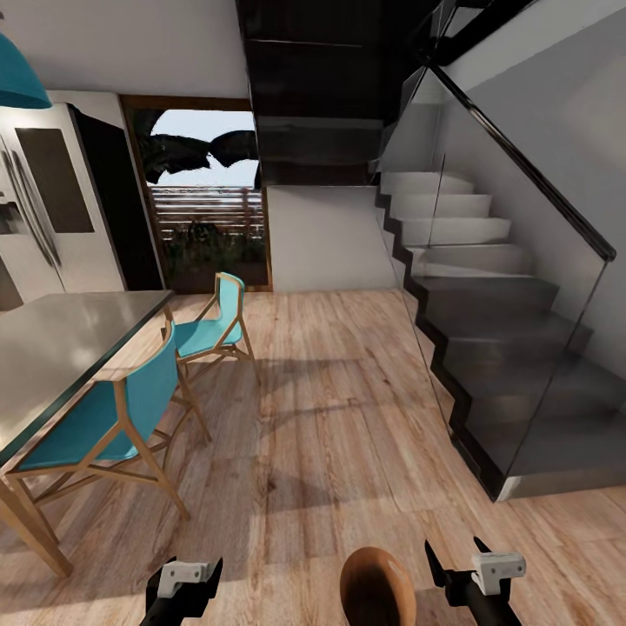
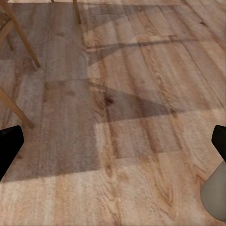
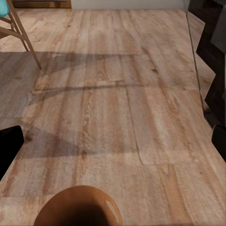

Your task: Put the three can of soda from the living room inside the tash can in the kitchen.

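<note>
Ahead, my one tash can (image 1: 376,588) sits near me between my arms, a round bin showing its brown-copper inside; its grey outer wall edges into my left wrist view. Both my tools hang low over the light wood plank floor (image 1: 348,417): the left tool (image 1: 182,584) and right tool (image 1: 475,569) each have black fingers spread apart, released, grasping nothing. Two teal chairs (image 1: 211,323) with pale wooden frames stand at the left beside one grey surface (image 1: 61,348). One dark staircase (image 1: 487,330) with a glass balustrade rises at the right. One steel fridge (image 1: 43,209) stands far left.
</note>
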You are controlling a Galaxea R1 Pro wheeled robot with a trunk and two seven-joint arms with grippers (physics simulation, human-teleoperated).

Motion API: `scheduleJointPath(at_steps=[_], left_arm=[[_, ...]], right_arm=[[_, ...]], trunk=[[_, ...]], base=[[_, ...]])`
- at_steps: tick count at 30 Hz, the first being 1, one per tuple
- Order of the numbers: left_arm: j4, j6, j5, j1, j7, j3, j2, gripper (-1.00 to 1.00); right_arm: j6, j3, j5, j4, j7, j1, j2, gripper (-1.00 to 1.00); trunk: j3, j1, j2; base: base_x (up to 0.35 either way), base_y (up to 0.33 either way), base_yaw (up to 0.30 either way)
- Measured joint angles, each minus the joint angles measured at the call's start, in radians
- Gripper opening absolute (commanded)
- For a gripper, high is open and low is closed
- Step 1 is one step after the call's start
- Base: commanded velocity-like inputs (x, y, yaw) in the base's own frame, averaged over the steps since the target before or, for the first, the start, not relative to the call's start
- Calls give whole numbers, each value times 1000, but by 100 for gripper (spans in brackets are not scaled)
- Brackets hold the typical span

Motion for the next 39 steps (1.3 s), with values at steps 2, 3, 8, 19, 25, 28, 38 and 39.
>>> scheduleJointPath(at_steps=[2, 3, 8, 19, 25, 28, 38, 39], left_arm=[[0, 0, 0, 0, 0, 0, 0, 100], [0, 0, 0, 0, 0, 0, 0, 100], [0, 0, 0, 0, 0, 0, 0, 100], [0, -2, 0, 0, 1, 0, 0, 100], [0, -2, 3, 0, -3, 1, 0, 100], [23, -2, 4, 0, -5, 1, 0, 100], [105, -71, 4, 0, -6, 1, 0, 100], [106, -75, 5, 0, -6, 1, 0, 100]], right_arm=[[0, 0, -1, 0, 0, 0, 0, 100], [0, 0, -1, 0, 0, 0, 0, 100], [2, 0, -4, 0, -5, 0, 1, 100], [1, 0, -5, 6, 6, 0, 0, 100], [3, 21, 0, 102, 0, -8, 1, 100], [3, 38, 1, 132, -3, -11, 1, 100], [4, 46, -1, 147, -8, -14, -2, 100], [5, 46, -1, 147, -8, -14, -2, 100]], trunk=[[0, 0, 0], [0, 0, 0], [-4, 0, 0], [-14, 0, 0], [-15, 0, 0], [-15, 0, 0], [-15, 0, 0], [-15, 0, 0]], base=[[0, 0, 0], [0, 0, 0], [0, 0, 0], [0, 0, 0], [0, 0, 0], [0, 0, 0], [0, 0, 0], [0, 0, 0]])
